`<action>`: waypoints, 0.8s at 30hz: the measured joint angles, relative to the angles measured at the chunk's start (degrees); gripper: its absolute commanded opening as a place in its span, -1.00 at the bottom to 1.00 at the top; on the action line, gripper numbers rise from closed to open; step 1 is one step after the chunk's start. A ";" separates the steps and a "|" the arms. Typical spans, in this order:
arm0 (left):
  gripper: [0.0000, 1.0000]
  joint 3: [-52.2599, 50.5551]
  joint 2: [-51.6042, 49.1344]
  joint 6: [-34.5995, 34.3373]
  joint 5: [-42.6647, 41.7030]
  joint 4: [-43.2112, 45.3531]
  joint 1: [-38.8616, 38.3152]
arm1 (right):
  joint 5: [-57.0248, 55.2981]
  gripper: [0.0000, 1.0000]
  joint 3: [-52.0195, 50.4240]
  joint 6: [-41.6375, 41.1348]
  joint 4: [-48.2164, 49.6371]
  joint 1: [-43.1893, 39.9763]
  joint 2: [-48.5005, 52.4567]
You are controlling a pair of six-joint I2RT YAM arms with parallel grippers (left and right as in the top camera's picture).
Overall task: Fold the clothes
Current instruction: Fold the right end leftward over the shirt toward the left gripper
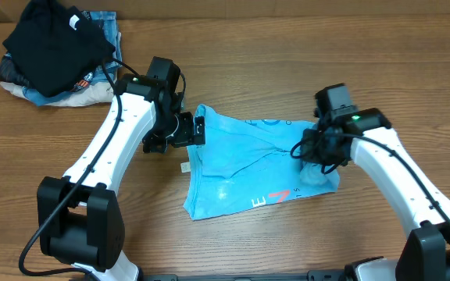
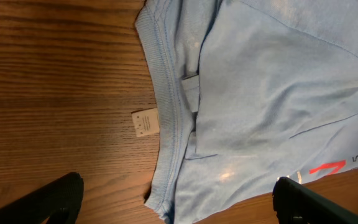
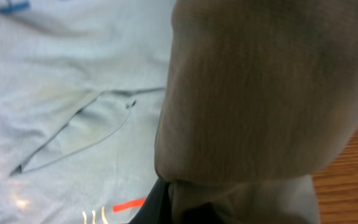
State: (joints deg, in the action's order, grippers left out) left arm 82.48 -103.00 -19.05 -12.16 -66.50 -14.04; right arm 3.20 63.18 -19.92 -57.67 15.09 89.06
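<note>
The clothes, a light sky-blue T-shirt [image 1: 244, 168], lie crumpled mid-table with red-orange and white lettering [image 1: 276, 197] near the front hem. My left gripper [image 1: 197, 130] hovers open over the shirt's left edge. In the left wrist view its dark fingers [image 2: 55, 200] straddle the ribbed collar [image 2: 166, 124], nothing between them, and a small white tag [image 2: 146, 122] lies on the wood. My right gripper [image 1: 306, 151] is shut on a bunch of the shirt's right side. That bunched fabric [image 3: 260, 93] covers most of the right half of the right wrist view and hides the jaws.
A pile of other clothes sits at the back left corner: a black garment [image 1: 53, 43] on top of blue denim and beige pieces [image 1: 92, 87]. Bare wooden table [image 1: 287, 250] surrounds the shirt.
</note>
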 measured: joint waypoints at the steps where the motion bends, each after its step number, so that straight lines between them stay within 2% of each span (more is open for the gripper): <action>1: 1.00 0.00 0.00 0.00 0.00 -0.02 0.00 | -0.11 -0.92 0.00 -0.07 0.02 0.90 0.00; 8: 1.00 0.00 0.00 0.00 0.00 0.00 0.00 | -0.48 -0.91 0.00 -2.47 0.24 8.87 0.00; 10: 1.00 0.00 0.00 0.00 0.00 -0.02 0.00 | -0.48 -0.58 0.00 -2.89 0.17 10.80 -0.02; 13: 1.00 0.00 0.00 0.00 0.02 -0.02 0.00 | -0.44 -0.54 -0.04 -3.45 0.26 12.92 0.00; 16: 1.00 0.00 0.00 0.00 0.00 -0.07 0.00 | -0.24 -0.35 -0.42 -3.91 0.24 13.84 -0.02; 23: 1.00 0.00 0.00 0.00 0.00 -0.20 0.00 | -0.48 -0.32 -0.02 -6.21 -0.50 12.44 0.00; 24: 1.00 0.00 0.00 0.00 0.00 -0.24 0.00 | -0.48 -0.20 0.59 -6.54 -0.90 11.72 0.00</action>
State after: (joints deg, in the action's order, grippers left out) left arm 82.48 -103.00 -19.05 -12.16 -66.74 -14.04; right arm 2.72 63.77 -26.46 -58.57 26.81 89.06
